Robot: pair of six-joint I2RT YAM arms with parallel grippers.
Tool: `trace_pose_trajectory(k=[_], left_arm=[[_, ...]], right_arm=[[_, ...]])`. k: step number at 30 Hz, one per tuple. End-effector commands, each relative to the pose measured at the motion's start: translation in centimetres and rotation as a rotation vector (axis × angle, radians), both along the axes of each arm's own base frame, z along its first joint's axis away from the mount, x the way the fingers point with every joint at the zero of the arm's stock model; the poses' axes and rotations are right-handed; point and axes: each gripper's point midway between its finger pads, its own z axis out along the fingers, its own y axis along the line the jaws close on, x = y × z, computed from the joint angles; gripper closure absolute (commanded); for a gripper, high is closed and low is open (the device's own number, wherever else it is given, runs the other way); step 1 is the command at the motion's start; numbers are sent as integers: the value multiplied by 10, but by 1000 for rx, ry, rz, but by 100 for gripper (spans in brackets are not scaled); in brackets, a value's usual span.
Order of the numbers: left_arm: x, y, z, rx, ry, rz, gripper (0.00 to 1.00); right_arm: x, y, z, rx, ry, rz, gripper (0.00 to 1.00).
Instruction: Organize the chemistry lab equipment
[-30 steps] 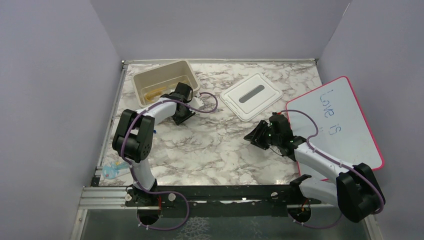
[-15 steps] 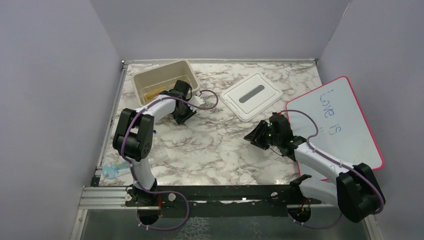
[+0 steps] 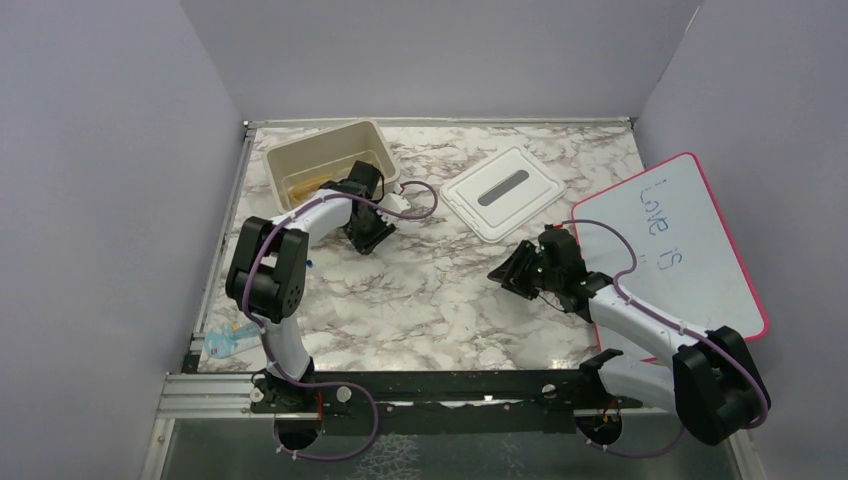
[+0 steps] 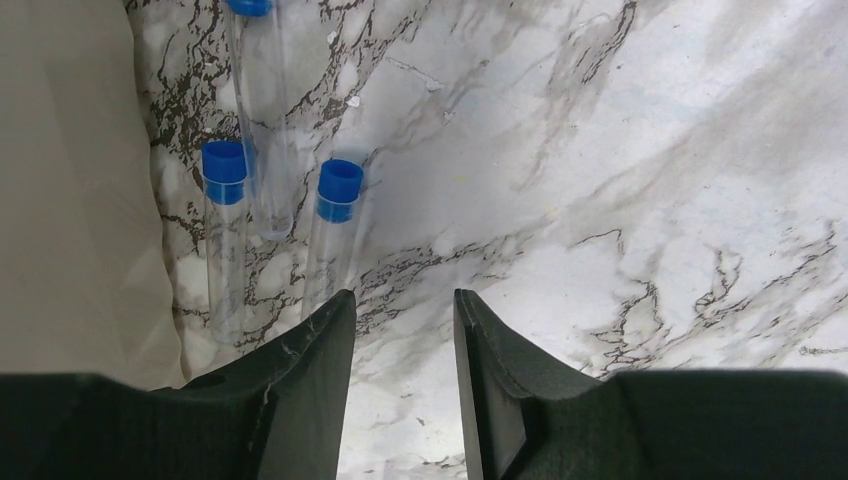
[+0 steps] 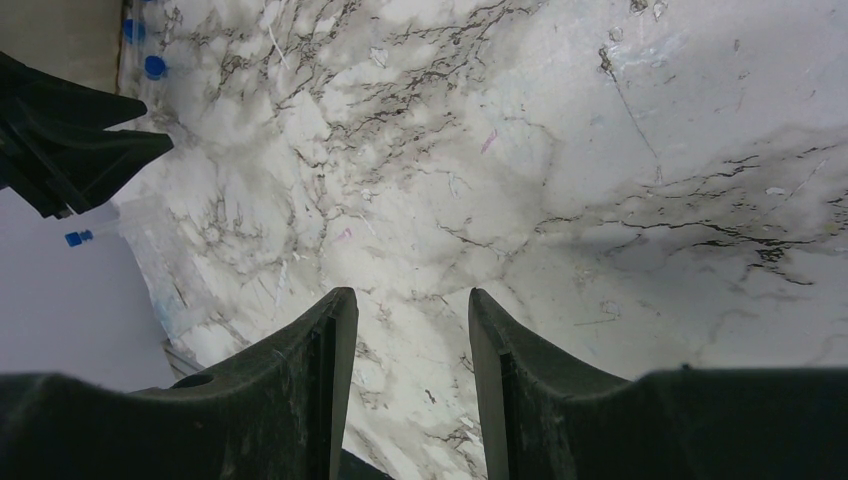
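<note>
Left wrist view showed three clear tubes [image 4: 326, 255] with blue caps [image 4: 340, 190] lying on the marble table [image 4: 620, 150], close together and just beside the wall of the beige bin [image 4: 70, 200]. The left gripper [image 4: 400, 300] hung low over them, its jaws slightly parted and holding nothing. One fingertip overlapped the near end of the rightmost tube.

In the top view, the right gripper [image 3: 505, 272] sat mid-table beside the whiteboard [image 3: 665, 250], jaws also parted and empty.

The likely trouble was the crowding. With so narrow a gap, a finger coming down could land on a tube rather than beside it, or nudge a neighbour. Round, smooth tubes would probably roll away or slip from a light pinch, and the bin wall left little room on that side.
</note>
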Motion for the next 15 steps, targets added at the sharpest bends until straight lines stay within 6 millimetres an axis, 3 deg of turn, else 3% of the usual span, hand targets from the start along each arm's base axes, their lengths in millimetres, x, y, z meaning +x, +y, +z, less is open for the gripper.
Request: trace_pose_trajectory(k=[1, 8, 12, 15], left_arm=[[7, -7, 22, -26, -56, -21, 56], [16, 0, 39, 1, -156, -19, 55], [29, 22, 32, 123, -203, 47, 54], [32, 24, 24, 144, -193, 63, 54]], right_arm=[[1, 0, 7, 0, -14, 3, 51], [1, 2, 6, 5, -9, 10, 51], [1, 2, 5, 7, -8, 11, 51], [1, 2, 5, 7, -9, 10, 51]])
